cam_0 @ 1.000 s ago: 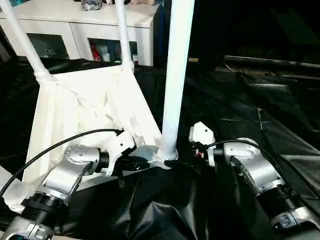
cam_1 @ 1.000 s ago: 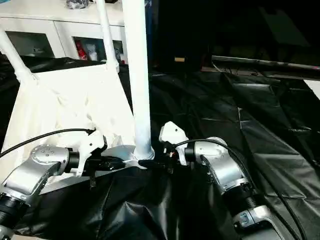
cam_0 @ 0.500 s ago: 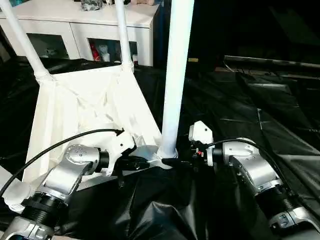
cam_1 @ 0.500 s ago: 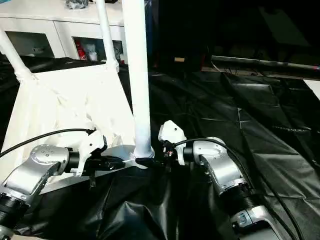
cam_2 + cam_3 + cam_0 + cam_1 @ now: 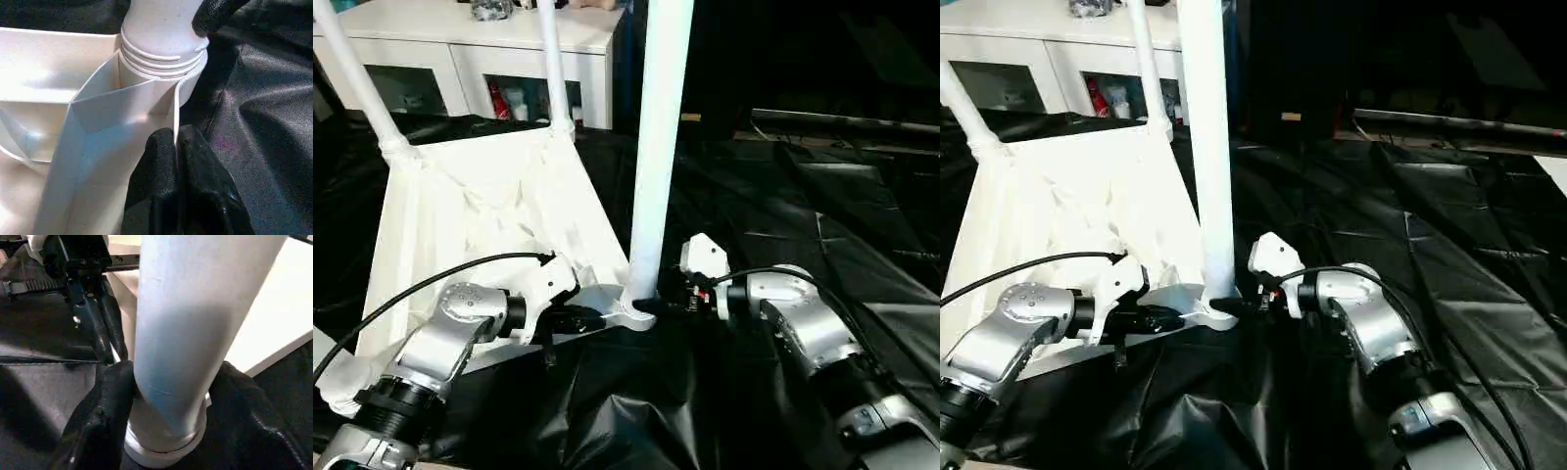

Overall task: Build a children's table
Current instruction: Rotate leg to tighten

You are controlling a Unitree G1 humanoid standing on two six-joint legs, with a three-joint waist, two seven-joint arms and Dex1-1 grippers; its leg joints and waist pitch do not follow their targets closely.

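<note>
Closing in, right tool point(image 5: 166, 396) straddles leg point(image 5: 656, 147), top cropped; left tool point(image 5: 176, 147) pinches rim point(image 5: 174, 110).

The children's table point(image 5: 480, 211) looked like smooth white plastic, its near leg point(image 5: 658, 147) faintly glossy. The black sheet point(image 5: 773, 225) under it was shiny and creased (plastic film, apparently). The forearms point(image 5: 808, 328) were brushed silver metal; the fingers point(image 5: 166, 191) looked matt black and rubbery.

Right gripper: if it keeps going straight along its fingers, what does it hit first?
The near leg, low down by its socket: the right gripper fingers already flank it on both sides, so the tube likely meets the palm almost at once.
</note>
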